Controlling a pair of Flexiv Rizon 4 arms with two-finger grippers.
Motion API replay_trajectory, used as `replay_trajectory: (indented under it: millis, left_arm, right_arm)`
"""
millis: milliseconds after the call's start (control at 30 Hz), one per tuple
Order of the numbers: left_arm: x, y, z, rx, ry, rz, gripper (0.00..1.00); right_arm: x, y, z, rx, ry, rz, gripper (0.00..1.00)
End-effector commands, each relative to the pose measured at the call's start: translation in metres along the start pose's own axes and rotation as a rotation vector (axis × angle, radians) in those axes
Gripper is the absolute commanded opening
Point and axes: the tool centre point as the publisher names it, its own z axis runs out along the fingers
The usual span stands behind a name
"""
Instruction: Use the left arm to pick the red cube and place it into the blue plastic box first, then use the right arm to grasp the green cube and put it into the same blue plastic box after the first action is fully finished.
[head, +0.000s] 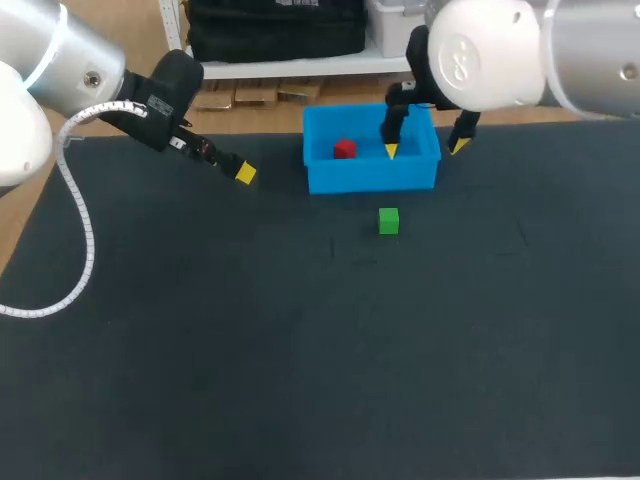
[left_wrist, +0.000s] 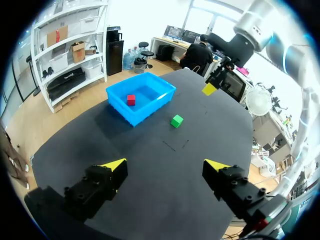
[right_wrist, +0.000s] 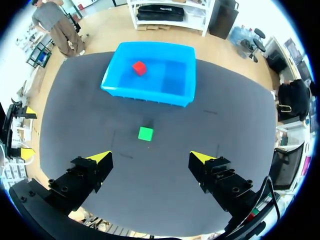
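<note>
The right pincer (right_wrist: 150, 159) is released and empty. The small green cube (right_wrist: 145, 133) lies on the dark desk (right_wrist: 225, 135) ahead of it, untouched. Farther on, the small red cube (right_wrist: 139, 68) rests inside the blue plastic box (right_wrist: 150, 92). The left pincer (left_wrist: 167, 165) is released too.

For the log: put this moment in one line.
red cube in blue box; green cube on table; left gripper open; right gripper open

The left arm (head: 60, 60) comes in slanted, and its left gripper (left_wrist: 165, 165) has both yellow-tipped fingers spread wide. The right arm (head: 520, 50) holds the right gripper (head: 425, 148) pointing downward, fingers equally wide apart, well to the right of the left jaws.
</note>
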Motion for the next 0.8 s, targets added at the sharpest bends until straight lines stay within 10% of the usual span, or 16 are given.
replay_trajectory:
  millis: [33,800]
  left_arm:
    - [0.001,0.001,0.0,0.003,-0.004,0.003,1.0]
    - [0.001,0.001,0.0,0.003,-0.004,0.003,1.0]
  right_arm:
    - [-0.01,0.008,0.004,0.016,0.059,-0.009,1.0]
    - [-0.013,0.022,0.027,0.07,0.165,0.0,1.0]
